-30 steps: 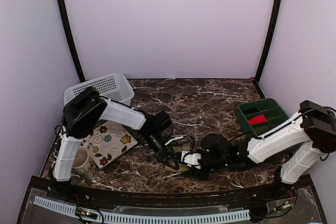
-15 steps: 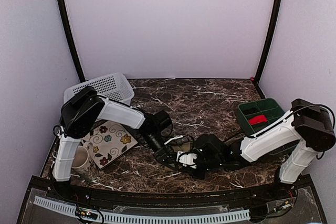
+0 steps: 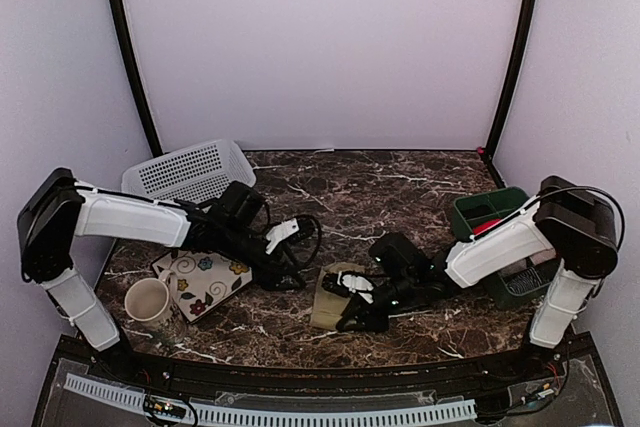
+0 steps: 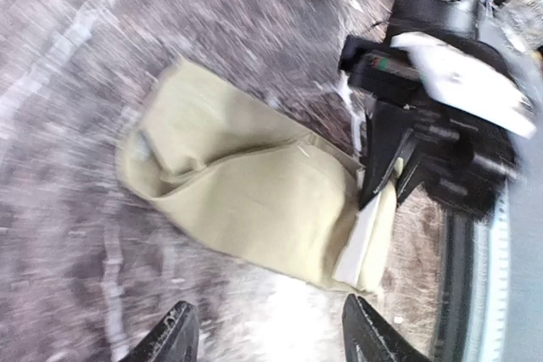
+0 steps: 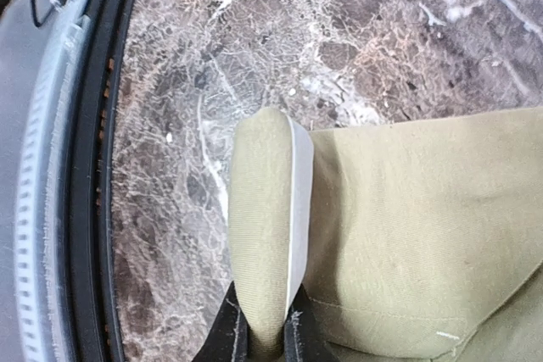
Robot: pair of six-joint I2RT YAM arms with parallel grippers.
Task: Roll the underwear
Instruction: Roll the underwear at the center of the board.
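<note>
Right wrist: right gripper [image 5: 263, 321] pinches a fold of olive underwear [image 5: 416, 209].

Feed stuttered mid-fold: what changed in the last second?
The left fingers opened, let go of the underwear and drew back to the left. The right fingers closed on its folded edge. Basket, mug and green bin stayed put.
</note>
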